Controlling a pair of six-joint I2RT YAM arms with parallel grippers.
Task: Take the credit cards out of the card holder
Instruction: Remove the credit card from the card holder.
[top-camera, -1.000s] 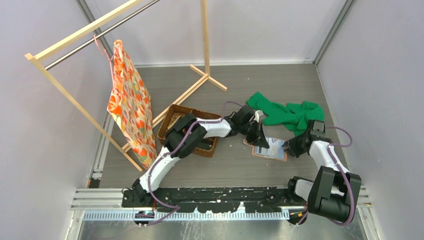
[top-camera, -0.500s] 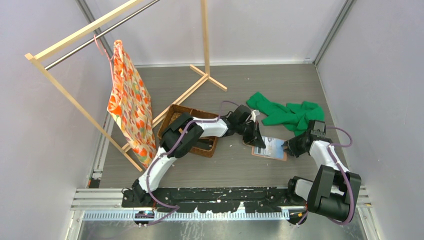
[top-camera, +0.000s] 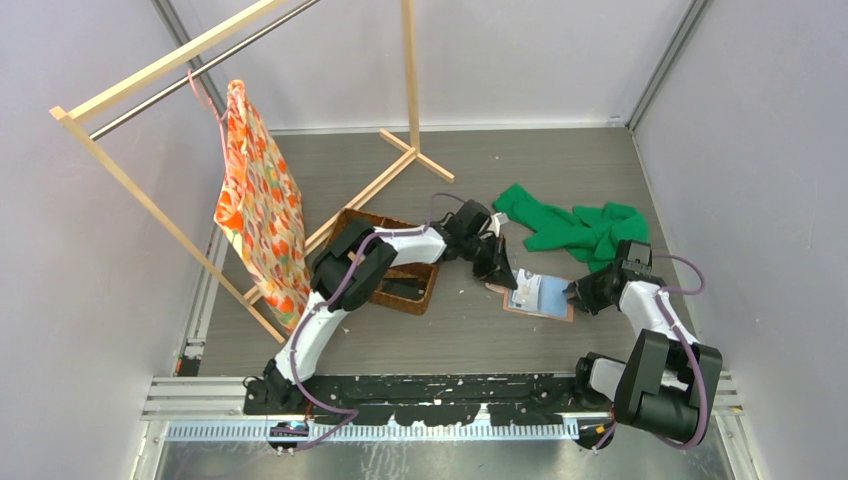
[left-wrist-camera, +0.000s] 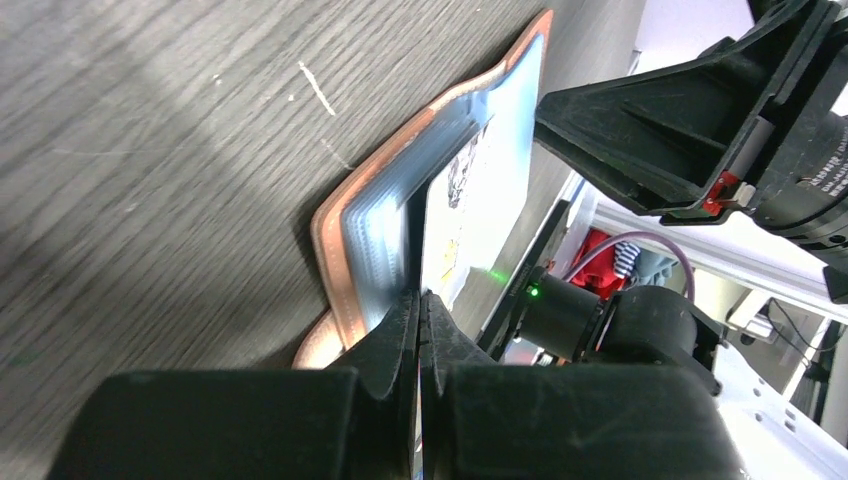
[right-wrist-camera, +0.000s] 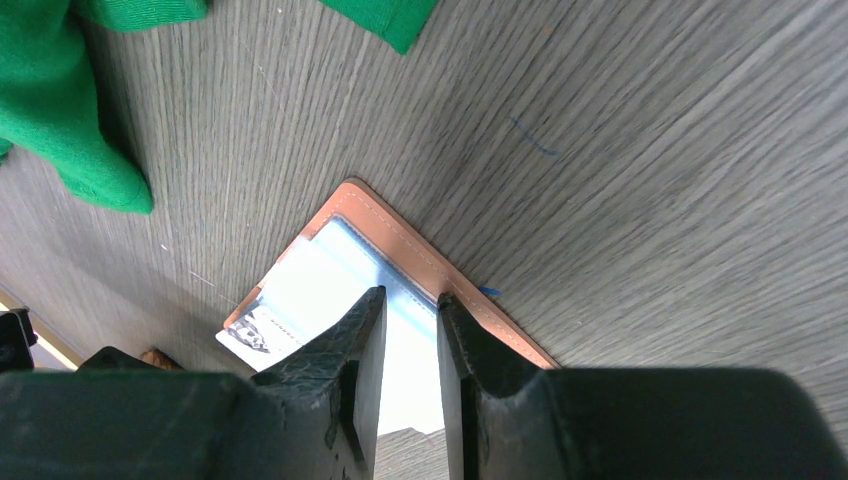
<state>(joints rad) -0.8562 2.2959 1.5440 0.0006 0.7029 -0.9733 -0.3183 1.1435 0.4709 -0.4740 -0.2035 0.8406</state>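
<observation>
1. Left hand (top-camera: 505, 278) is low over the salmon-tan, leather-like folding card holder (top-camera: 540, 297), fingers pressed together, pinching the edge of one white printed card (left-wrist-camera: 480, 170) sticking out of it.
2. Right hand (top-camera: 573, 295) is at the holder's opposite edge, fingers slightly spread, straddling the stitched rim.
3. One holder, open flat on the grey wood-grain surface (top-camera: 450, 320), smooth grey-blue panels up.
4. One crumpled green cloth (top-camera: 580, 228) lies just behind the holder.

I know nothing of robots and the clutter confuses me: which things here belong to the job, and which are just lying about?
In the job: card holder, white card, left end effector (pinching the card), right end effector (on the holder).
Lying about: green cloth, woven basket, orange cloth, wooden rack.
</observation>
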